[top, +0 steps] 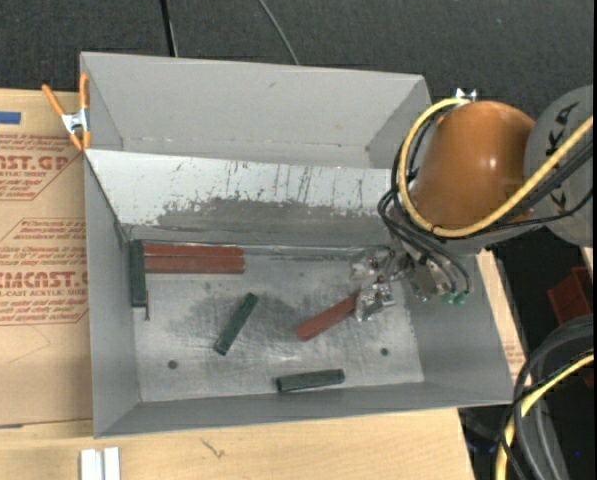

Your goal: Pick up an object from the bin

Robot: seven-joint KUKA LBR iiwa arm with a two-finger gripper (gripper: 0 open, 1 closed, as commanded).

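Red-brown bar (325, 322): short, flat, lies diagonally on the bin (248, 98) floor right of centre. Its upper-right end runs in under the gripper (372, 294). Gripper is low over the floor near the right wall, at that end of the bar. Touching or just above it: can't tell. Open or closed: can't tell either. The metal parts there read as one cluster and the bar's tip is lost beneath them.

Orange wrist cover (470, 166), with yellow and black cables looped round it, hides the back right corner and much of the right wall. The arm behind it is cut off at the right.

Next out, left of centre: slanted green bar (236, 323), dark, apart from the red-brown one. Front green bar (310, 379) lies roughly parallel to the front edge, just beside it. Long red-brown bar (193, 260) lies along the foot of the back wall, left half. Left green bar (137, 273) runs along the left wall, near the long bar's left end; contact unclear. All four are well clear of the gripper.
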